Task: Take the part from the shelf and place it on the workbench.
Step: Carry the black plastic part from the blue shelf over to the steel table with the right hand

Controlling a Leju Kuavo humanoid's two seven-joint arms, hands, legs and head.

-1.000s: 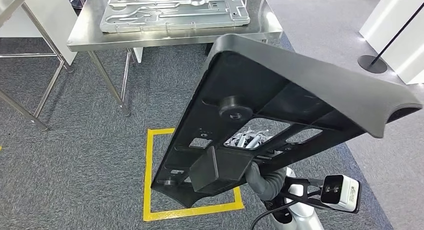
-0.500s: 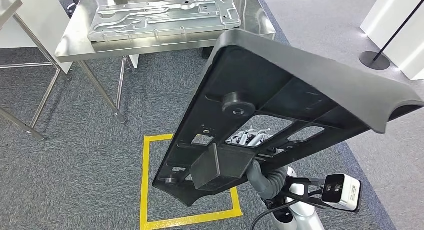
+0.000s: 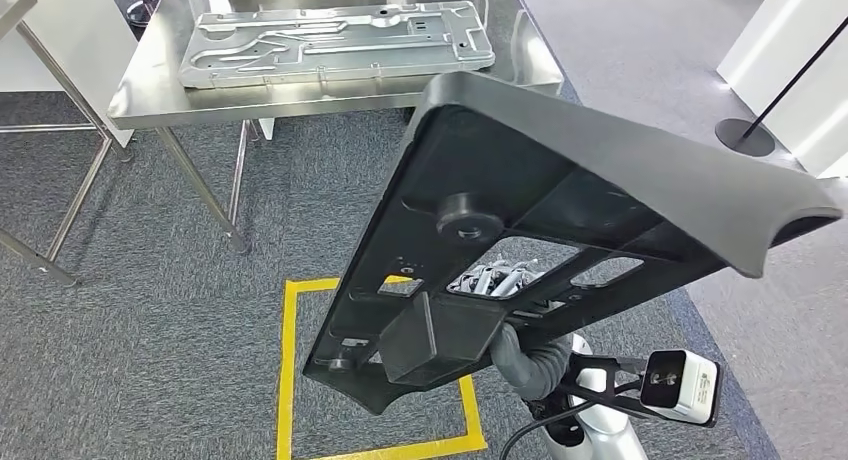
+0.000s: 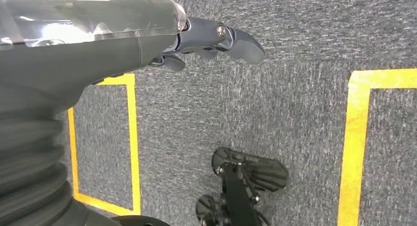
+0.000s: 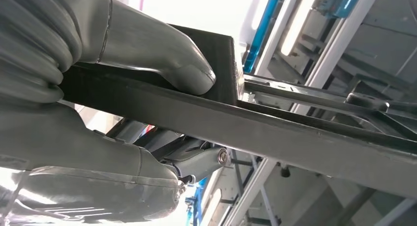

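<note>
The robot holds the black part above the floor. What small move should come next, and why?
Probably a step forward toward the steel workbench. The right hand grips the black part near its lower edge, and the part hangs over the carpet and the yellow floor square, short of the bench. A grey metal panel already lies on the bench, so bare surface beside it looks scarce.

No text, label, brand or number can be read anywhere. The white wrist camera carries a small dark grey mark, too small to make out. The yellow tape square on the floor bears no writing.
</note>
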